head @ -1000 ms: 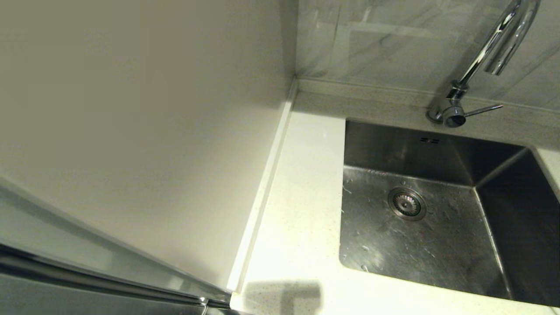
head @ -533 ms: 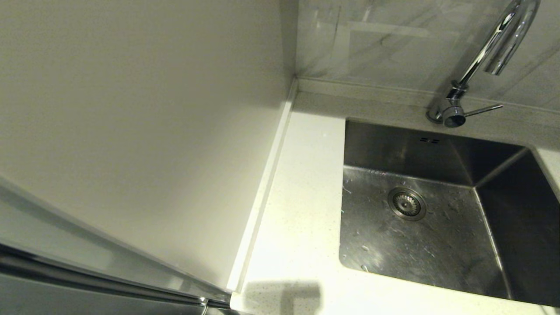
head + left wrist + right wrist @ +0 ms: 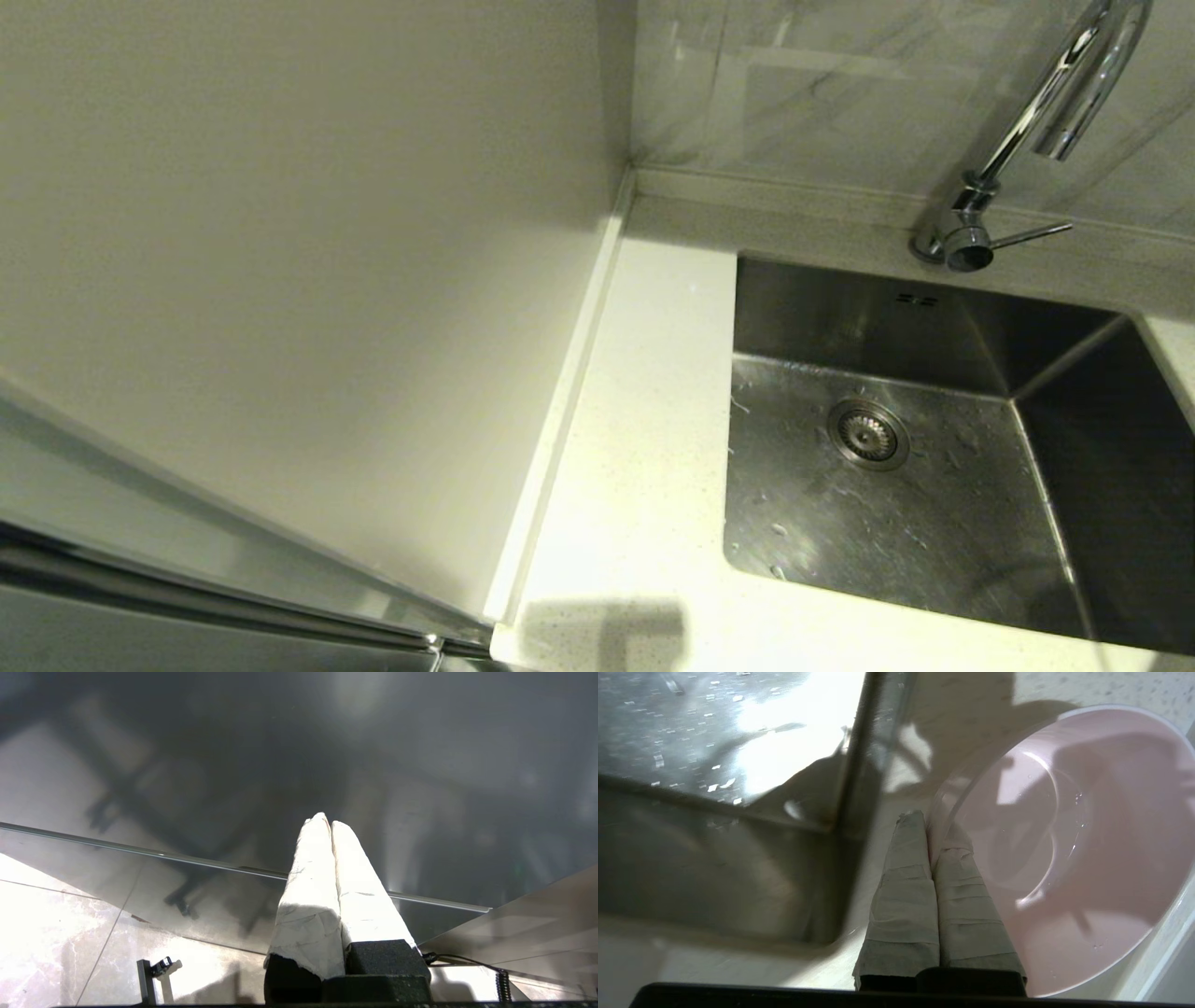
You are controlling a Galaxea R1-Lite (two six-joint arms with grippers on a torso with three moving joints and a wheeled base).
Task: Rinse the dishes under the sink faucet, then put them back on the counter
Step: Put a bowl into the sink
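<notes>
The pale pink bowl (image 3: 1064, 835) shows only in the right wrist view, over the white speckled counter (image 3: 1087, 688) beside the sink's corner (image 3: 714, 812). My right gripper (image 3: 928, 820) is shut on the bowl's rim, one finger inside it and one outside. I cannot tell whether the bowl rests on the counter. In the head view the steel sink (image 3: 934, 523) is bare, and the chrome faucet (image 3: 1046, 103) stands behind it with its lever (image 3: 1027, 233) pointing right. My left gripper (image 3: 329, 822) is shut on nothing, parked facing a dark panel. The blue-grey bowl and lilac plate are out of view.
A beige wall panel (image 3: 280, 233) fills the head view's left, with a strip of counter (image 3: 644, 420) between it and the sink. The counter's raised lip (image 3: 1169, 933) runs close beside the pink bowl. Water drops dot the sink floor (image 3: 668, 728).
</notes>
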